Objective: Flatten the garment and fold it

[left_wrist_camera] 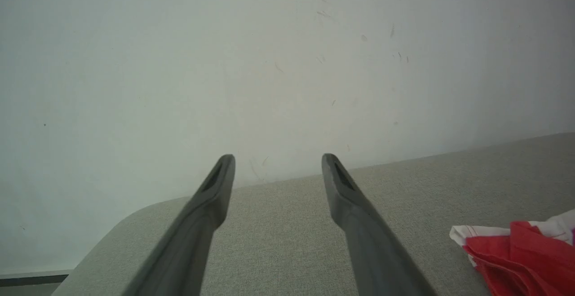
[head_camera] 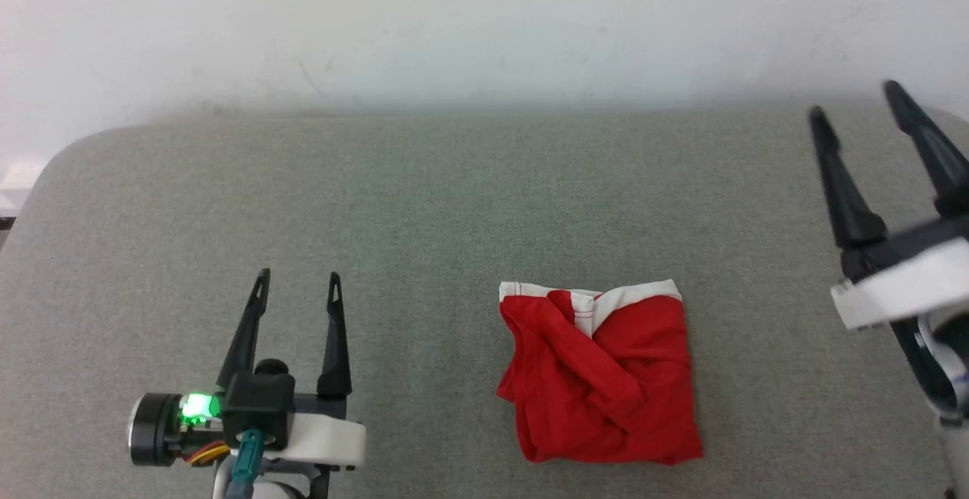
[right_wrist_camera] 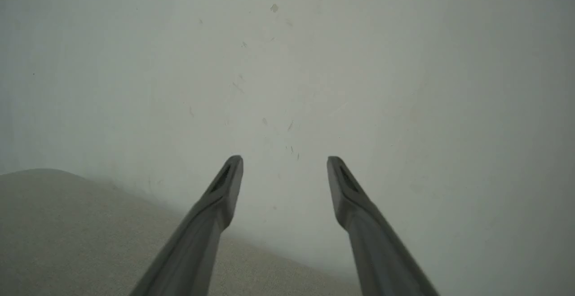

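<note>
Garment: red shorts (head_camera: 602,378) lie in a rumpled, roughly square bundle on the worktop (head_camera: 424,204), right of centre in the head view. A white band runs along the far edge.
Left end effector: the left end effector (head_camera: 299,274) has its fingers spread apart with nothing between them. It is well to the left of the shorts and apart from them, fingers pointing toward the wall (head_camera: 454,22).
Right end effector: the right end effector (head_camera: 855,100) is at the right edge of the head view, well apart from the shorts. Its fingers are spread wide and hold nothing, and its pale wrist is blurred.
Head view: takes in the whole bundle and both end effectors. A green light (head_camera: 198,406) glows on the left wrist.
Left wrist view: a white-edged red corner of the shorts sits at the lower right, clear of the fingers. The worktop's rounded corner is at the lower left.
Right wrist view: the open fingers are seen against the wall, with worktop below them.
Surface: grey woven fabric covers the worktop, which has rounded corners.
Room: the wall is plain white with small scuffs and marks, and it stands right behind the worktop's far edge.
</note>
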Controlling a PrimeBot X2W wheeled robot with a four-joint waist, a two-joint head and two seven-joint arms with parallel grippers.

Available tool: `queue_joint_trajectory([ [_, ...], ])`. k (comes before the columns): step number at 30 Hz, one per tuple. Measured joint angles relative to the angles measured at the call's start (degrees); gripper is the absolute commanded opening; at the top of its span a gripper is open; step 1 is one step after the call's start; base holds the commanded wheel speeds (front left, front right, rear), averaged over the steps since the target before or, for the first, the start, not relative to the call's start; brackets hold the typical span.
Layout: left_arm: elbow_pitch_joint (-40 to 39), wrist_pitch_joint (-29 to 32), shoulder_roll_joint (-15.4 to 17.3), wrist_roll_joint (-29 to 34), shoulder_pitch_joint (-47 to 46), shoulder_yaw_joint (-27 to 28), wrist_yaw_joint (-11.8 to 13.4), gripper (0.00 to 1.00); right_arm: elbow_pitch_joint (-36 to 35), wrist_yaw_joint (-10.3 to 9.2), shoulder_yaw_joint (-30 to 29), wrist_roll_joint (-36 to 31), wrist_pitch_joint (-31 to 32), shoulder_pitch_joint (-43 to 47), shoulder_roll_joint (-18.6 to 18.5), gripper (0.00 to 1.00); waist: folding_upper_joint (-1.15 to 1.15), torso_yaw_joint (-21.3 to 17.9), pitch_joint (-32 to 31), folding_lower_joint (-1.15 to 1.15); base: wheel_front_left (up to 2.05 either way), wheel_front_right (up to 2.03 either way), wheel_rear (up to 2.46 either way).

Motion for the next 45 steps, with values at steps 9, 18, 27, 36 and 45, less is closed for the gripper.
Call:
queue_joint_trajectory([
  [9, -0.1, 0.0, -1.0, 0.2, -0.2, -0.2, -0.4, 1.0, 7.4, 0.0, 15.3, 17.5, 36.2, -9.4, -11.7, 1.0, 0.0, 1.4, 1.3, 0.0, 0.0, 0.0, 0.0],
  [18, -0.5, 0.0, -1.8, 0.3, -1.3, 0.1, -0.5, 1.0, 14.2, -0.01, 19.1, 35.2, 53.3, -9.4, -12.8, 1.0, 0.0, 2.7, 4.2, 0.01, 0.0, 0.0, 0.0],
  [27, -0.6, 0.0, -2.3, 0.5, -4.3, 0.0, -1.3, 1.0, 22.0, -0.01, 20.4, 39.8, 52.2, -8.9, -7.0, 1.0, 0.0, 4.2, 8.4, 0.01, 0.0, 0.0, 0.0],
  [36, -0.4, 0.0, -2.8, 0.5, -5.3, 0.0, -1.4, 1.0, 23.7, -0.01, 24.9, 40.5, 46.6, -8.0, -6.5, 1.0, 0.0, 6.0, 10.8, -0.01, 0.0, 0.0, 0.0],
  [45, -0.1, 0.0, -2.7, 0.5, -5.0, 0.6, -1.3, 1.0, 19.6, -0.01, 30.8, 40.0, 37.3, -8.7, -10.2, 0.0, 0.0, 4.4, 9.2, 0.0, 0.0, 0.0, 0.0],
])
